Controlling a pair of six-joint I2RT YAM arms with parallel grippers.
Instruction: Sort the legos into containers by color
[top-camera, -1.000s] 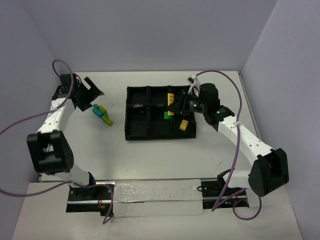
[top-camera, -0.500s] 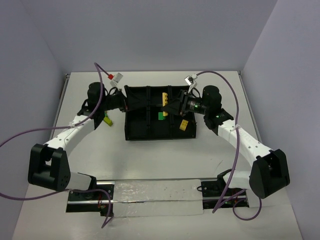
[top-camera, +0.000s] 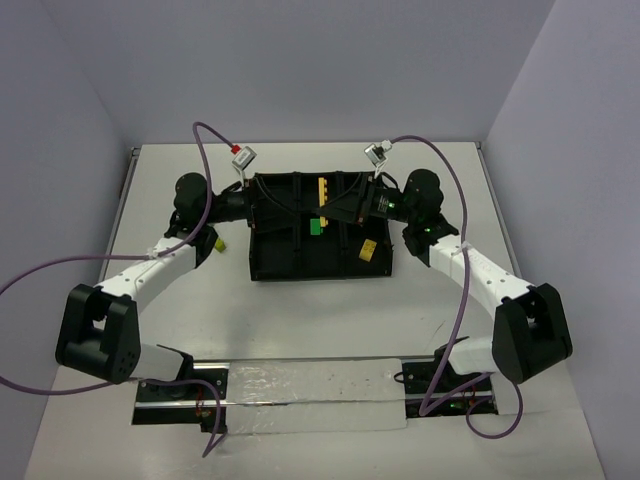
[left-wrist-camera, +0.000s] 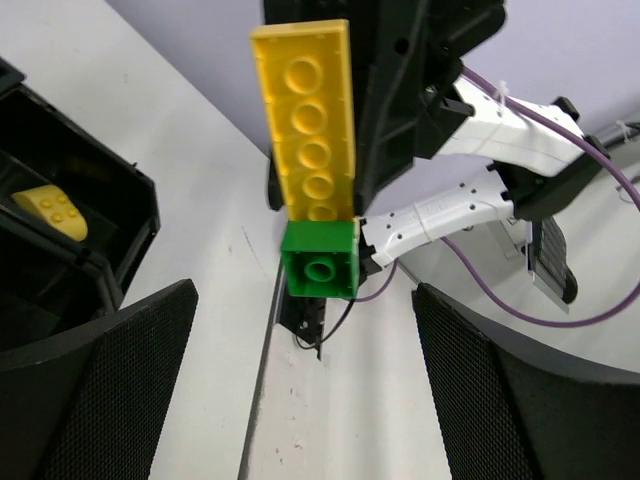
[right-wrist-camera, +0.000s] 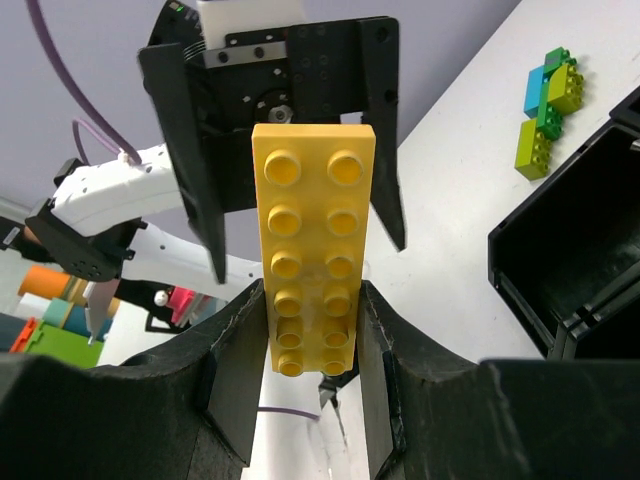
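My right gripper (top-camera: 340, 205) is shut on a long yellow plate (right-wrist-camera: 312, 260) and holds it above the black divided tray (top-camera: 300, 277). A green brick (left-wrist-camera: 320, 260) is stuck to the plate (left-wrist-camera: 305, 120); it also shows in the top view (top-camera: 317, 226). My left gripper (top-camera: 262, 200) is open and empty, facing the plate from the left with its jaws wide apart (left-wrist-camera: 305, 400). It shows beyond the plate in the right wrist view (right-wrist-camera: 285, 130). A yellow brick (top-camera: 369, 250) lies in the tray's near right compartment. A teal, green and lime cluster (right-wrist-camera: 548, 110) lies on the table left of the tray.
The tray's left wall (right-wrist-camera: 570, 260) stands between the cluster and the grippers. In the top view the left forearm (top-camera: 165, 262) hides most of the cluster. Purple cables (top-camera: 210, 150) arc over both arms near the tray's back edge.
My left arm has swung from the far left over to the tray, open, now facing the right gripper. My right gripper has risen higher above the tray with the yellow plate and green brick.
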